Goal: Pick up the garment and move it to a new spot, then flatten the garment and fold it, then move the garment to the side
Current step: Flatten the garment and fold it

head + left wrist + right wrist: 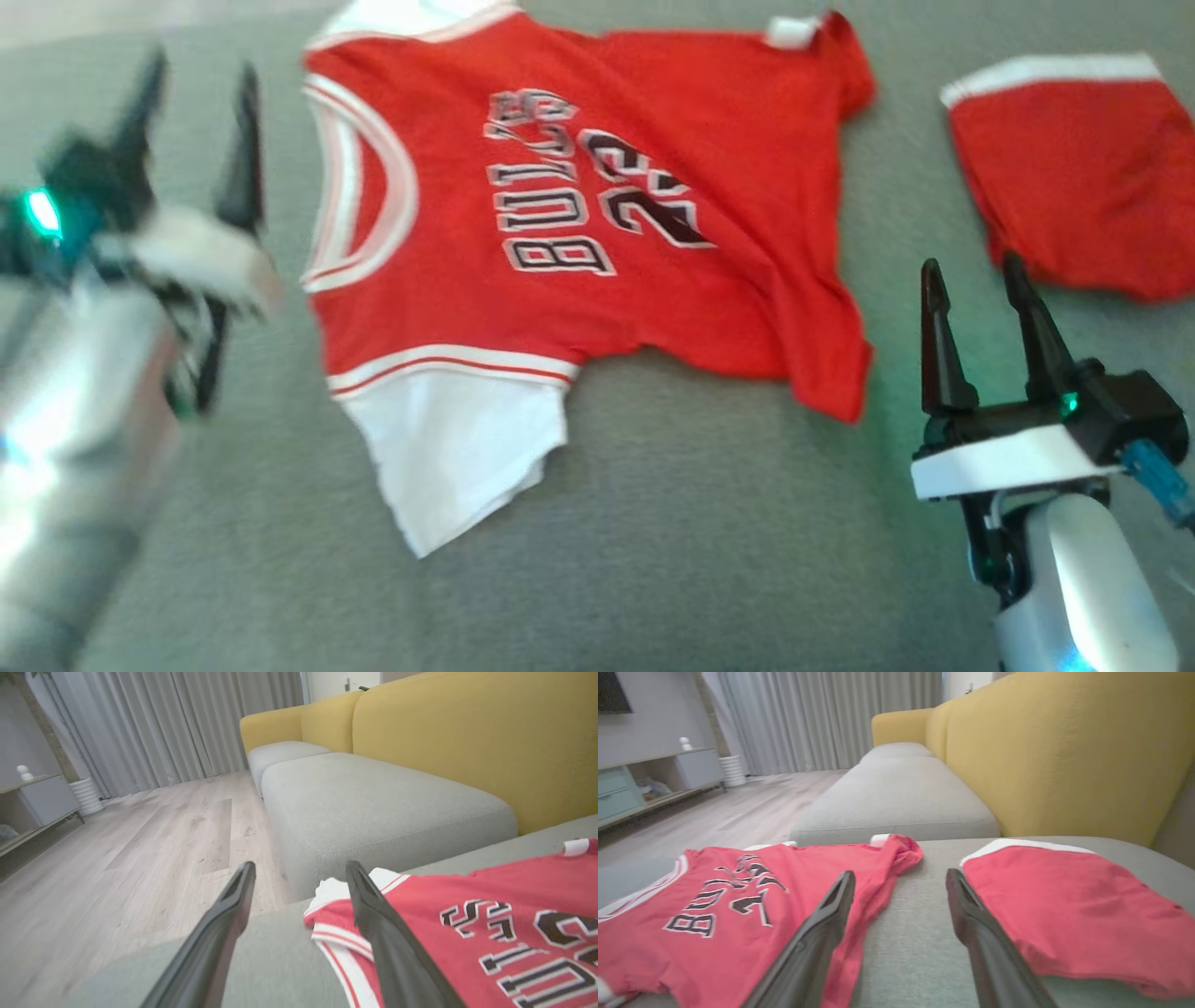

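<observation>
A red jersey (597, 205) with white sleeves and black "BULLS 23" lettering lies spread on the grey sofa cushion (709, 523), its hem toward the right. My left gripper (201, 89) hovers open just left of the jersey's neckline, blurred, with nothing between its fingers. In the left wrist view the jersey (490, 933) shows past the right finger (392, 952). My right gripper (976, 280) stands open off the jersey's lower right corner, apart from the cloth. In the right wrist view the jersey (738, 905) lies to the left.
Red shorts (1074, 177) with a white waistband lie at the upper right, also shown as shorts (1073, 905) beside my right fingers. A yellow sofa back (1055, 751) rises behind. A second grey cushion (373, 807) and wooden floor (117, 849) lie beyond the edge.
</observation>
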Motion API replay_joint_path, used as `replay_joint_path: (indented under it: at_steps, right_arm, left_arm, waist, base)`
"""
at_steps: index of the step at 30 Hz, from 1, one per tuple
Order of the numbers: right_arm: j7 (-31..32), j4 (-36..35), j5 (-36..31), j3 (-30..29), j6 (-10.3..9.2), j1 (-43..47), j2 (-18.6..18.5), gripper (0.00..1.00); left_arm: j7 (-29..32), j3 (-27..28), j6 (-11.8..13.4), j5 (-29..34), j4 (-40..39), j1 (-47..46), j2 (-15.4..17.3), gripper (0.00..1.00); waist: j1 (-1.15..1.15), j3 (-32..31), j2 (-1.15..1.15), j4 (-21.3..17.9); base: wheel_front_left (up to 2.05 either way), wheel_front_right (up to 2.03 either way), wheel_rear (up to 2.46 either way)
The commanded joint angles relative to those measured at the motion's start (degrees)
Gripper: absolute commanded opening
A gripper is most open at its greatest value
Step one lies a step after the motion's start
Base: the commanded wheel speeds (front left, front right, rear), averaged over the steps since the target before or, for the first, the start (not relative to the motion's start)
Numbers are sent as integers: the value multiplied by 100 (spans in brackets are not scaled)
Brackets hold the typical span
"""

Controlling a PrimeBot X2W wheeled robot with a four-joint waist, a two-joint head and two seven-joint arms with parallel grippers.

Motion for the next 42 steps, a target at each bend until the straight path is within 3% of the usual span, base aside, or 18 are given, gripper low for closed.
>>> replay_joint_path:
  at_steps: [1, 8, 14, 30, 42]
  right_arm:
    - [-20, -140, -47, 39, -11, 86, -28, 100]
    - [33, -58, -66, -99, -11, 336, -28, 100]
    - [37, -45, -14, -56, -11, 416, -28, 100]
    - [77, -146, -15, 101, -11, 294, -28, 100]
    - [28, -193, 24, 187, -11, 159, -28, 100]
  left_arm:
    - [-35, 355, 79, 62, -283, 85, 120, 100]
    - [-35, 1082, 416, 308, -1213, 1802, -245, 100]
    - [-35, 1348, 329, 551, -1381, 2471, -472, 100]
    - [358, 1070, -518, 351, -375, 1905, -776, 100]
    - [1111, 1013, -757, 187, 957, 1251, -756, 100]
  waist:
    - [1, -403, 0, 440]
    - [1, -730, 0, 781]
    - [1, -751, 0, 816]
    - [1, -208, 0, 284]
    - [1, 155, 0, -107]
  base:
    - [0, 0, 0]
    - [0, 0, 0]
    - [0, 0, 0]
    - [0, 0, 0]
    - [0, 0, 0]
